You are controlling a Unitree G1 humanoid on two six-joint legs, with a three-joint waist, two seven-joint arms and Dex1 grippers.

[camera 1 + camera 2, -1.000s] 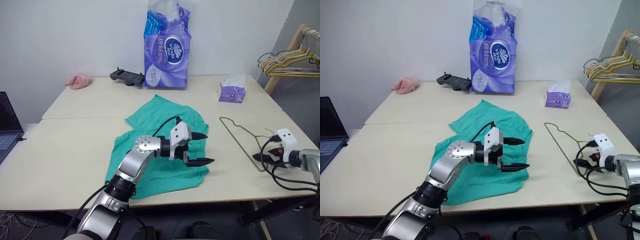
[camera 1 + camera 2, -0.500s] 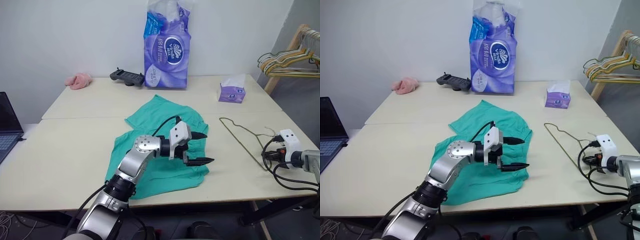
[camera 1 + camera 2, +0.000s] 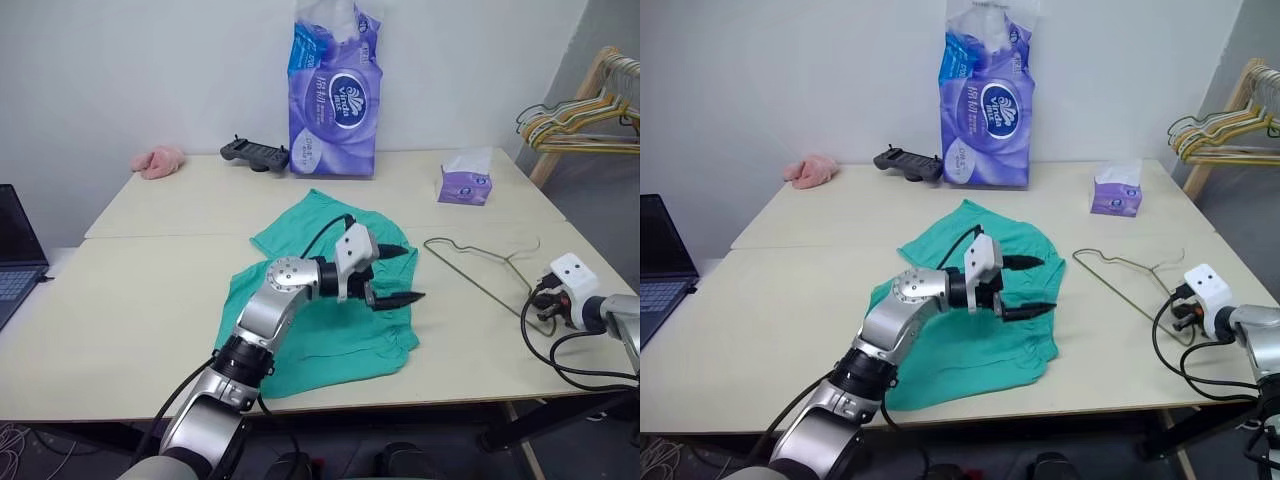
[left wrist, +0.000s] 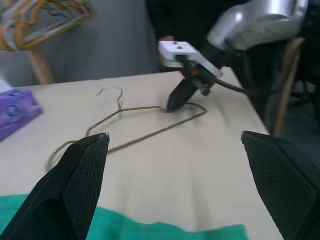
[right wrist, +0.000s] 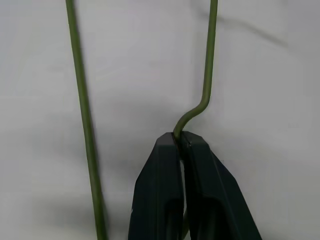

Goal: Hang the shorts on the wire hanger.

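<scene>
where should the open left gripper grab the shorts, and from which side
Best guess: the waistband of the shorts, approached from the robot's right. The fabric lies flat on the table, so a free edge is easier to pinch than the middle. The left gripper already hangs open over that side, pointing right. The right gripper is shut on the wire hanger.

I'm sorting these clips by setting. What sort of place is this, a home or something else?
Probably a lab or office workroom, not a home: plain white walls, pale tables pushed together, a laptop at one edge, and a handheld controller by a bulk tissue pack.
</scene>
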